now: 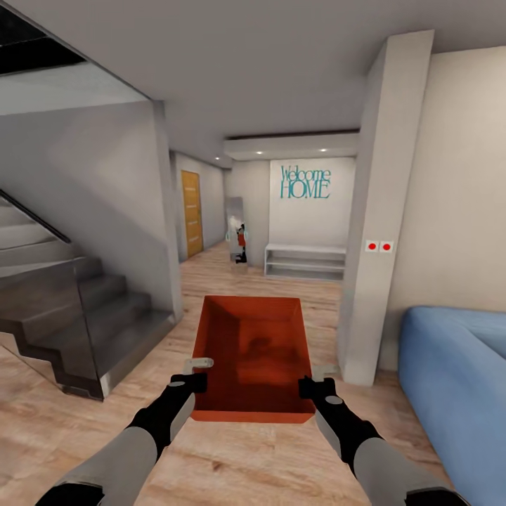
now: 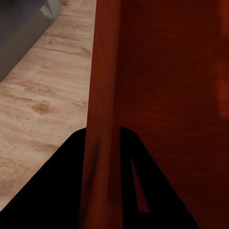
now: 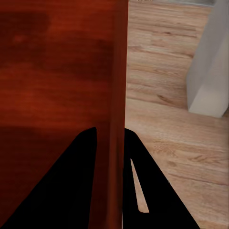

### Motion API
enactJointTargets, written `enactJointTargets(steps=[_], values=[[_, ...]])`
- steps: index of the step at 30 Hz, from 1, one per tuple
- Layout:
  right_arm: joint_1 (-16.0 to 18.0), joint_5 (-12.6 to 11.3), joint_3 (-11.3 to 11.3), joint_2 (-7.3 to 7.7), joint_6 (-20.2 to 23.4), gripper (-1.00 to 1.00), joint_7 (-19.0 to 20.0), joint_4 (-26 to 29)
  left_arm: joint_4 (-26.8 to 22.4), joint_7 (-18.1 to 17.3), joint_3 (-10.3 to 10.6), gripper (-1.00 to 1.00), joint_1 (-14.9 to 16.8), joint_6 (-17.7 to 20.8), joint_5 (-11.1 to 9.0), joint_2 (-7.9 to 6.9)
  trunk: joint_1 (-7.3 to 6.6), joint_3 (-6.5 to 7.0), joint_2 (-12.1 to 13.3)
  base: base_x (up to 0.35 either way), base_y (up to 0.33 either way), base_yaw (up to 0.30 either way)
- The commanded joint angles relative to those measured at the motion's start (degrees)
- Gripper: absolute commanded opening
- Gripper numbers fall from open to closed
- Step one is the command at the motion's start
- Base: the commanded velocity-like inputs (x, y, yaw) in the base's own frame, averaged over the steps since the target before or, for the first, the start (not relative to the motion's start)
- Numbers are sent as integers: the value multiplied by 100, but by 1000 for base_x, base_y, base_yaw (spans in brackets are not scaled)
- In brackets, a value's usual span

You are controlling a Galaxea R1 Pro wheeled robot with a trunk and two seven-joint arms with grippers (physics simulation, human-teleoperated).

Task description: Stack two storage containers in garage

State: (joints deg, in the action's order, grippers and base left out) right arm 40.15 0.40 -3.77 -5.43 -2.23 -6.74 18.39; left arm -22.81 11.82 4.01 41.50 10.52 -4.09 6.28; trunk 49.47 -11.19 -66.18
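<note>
One orange-red container [image 1: 253, 351], open-topped, carried above the wood plank floor [image 1: 232, 457] between both arms. Left gripper [image 1: 190, 383] clamped over its left wall, a finger [image 2: 62, 191] on each side; right gripper [image 1: 313, 388] clamped likewise over the right wall. Left: dark staircase [image 1: 91, 330] with glass panel. Right: blue sofa [image 1: 457, 379], then white pillar [image 1: 376, 232]. Ahead: open hallway, white low shelf [image 1: 306, 260], yellow door [image 1: 191, 211], wall lettering "Welcome HOME" [image 1: 306, 181].

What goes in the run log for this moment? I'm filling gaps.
phase: transit, wood-floor hallway | held: storage container | left gripper: clamped on its left wall | right gripper: clamped on its right wall
</note>
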Motion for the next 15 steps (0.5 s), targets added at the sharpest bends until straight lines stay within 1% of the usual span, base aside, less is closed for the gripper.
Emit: enactJointTargets(steps=[1, 15], values=[[1, -32, -10, 6, -13, -100, -46, -16, -30, 84, -204, -100, 7, -173, 119, -127, 4, -8, -5, 322, 0, 0], [1, -32, -4, 6, -14, -100, -54, -19, -30, 84, -207, -100, 10, -173, 119, -130, 4, -8, -5, 322, 0, 0]])
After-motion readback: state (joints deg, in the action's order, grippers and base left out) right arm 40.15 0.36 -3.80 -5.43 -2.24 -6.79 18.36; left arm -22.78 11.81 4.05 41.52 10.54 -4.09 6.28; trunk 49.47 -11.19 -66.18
